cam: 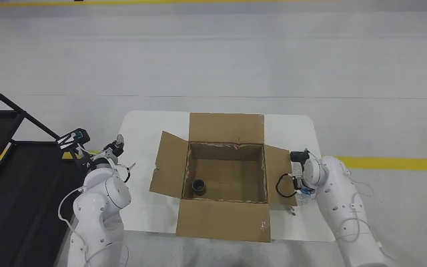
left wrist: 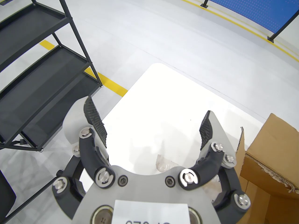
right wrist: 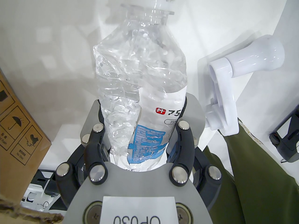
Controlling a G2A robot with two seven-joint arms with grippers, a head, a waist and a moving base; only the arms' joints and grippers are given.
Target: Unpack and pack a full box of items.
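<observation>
1. The fingers (right wrist: 90,121) of the right gripper (right wrist: 142,127) are drawn in narrow and clamp a clear plastic bottle (right wrist: 140,75) at its labelled lower body. The white-capped neck points away from the wrist.
2. The bottle walls are crumpled and dented. The bottle is over the white worktop (right wrist: 58,24), just outside the right wall of the cardboard box (right wrist: 16,122). Whether it rests on the surface cannot be told.
3. Just beside the bottle lies a white crank-shaped part (right wrist: 224,89). A person's olive-green trousered legs show beyond that part, and a black device (right wrist: 286,141) sits past the legs.
4. The left gripper (left wrist: 148,109) has its fingers spread wide and holds nothing. The ribbed black pads (left wrist: 94,120) face each other across the gap.
5. The left gripper hangs at the left edge of the worktop, between the box and a black shelf rack (left wrist: 35,87) that stands on the floor.
6. A crinkled clear wrapper (left wrist: 164,163) lies on the worktop under the left gripper, partly hidden by it.
7. The box stands in the middle of the worktop with all four flaps folded outward. One dark cylindrical item (cam: 198,186) stands on its floor, near the left wall.
</observation>
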